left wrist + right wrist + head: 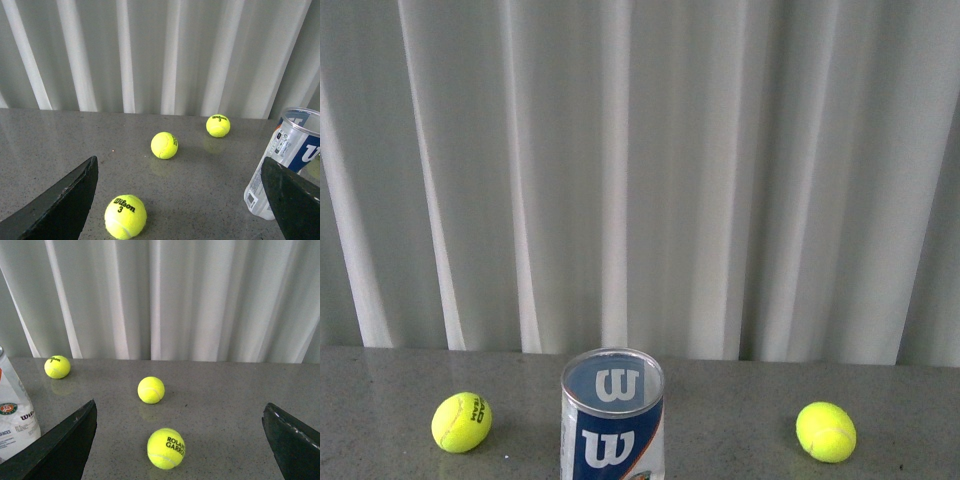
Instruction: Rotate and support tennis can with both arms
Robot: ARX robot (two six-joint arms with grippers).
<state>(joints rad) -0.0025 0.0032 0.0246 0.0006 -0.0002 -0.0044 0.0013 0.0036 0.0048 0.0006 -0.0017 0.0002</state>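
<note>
The tennis can [612,415] stands upright at the near middle of the table, its silver rim open at the top and its navy label showing a white "W". Neither arm shows in the front view. In the left wrist view the can [287,160] sits just beyond one black finger [292,200] of my open left gripper [179,161], apart from it. The right wrist view shows the can [15,410] beside one finger [65,445] of my open right gripper [180,407]. Neither gripper holds anything.
Yellow-green tennis balls lie on the grey speckled table [740,410]: one left of the can [461,422], one right of it [826,432]. A ball [125,216] lies ahead of the left gripper, another [166,448] ahead of the right. A white curtain [640,170] hangs behind.
</note>
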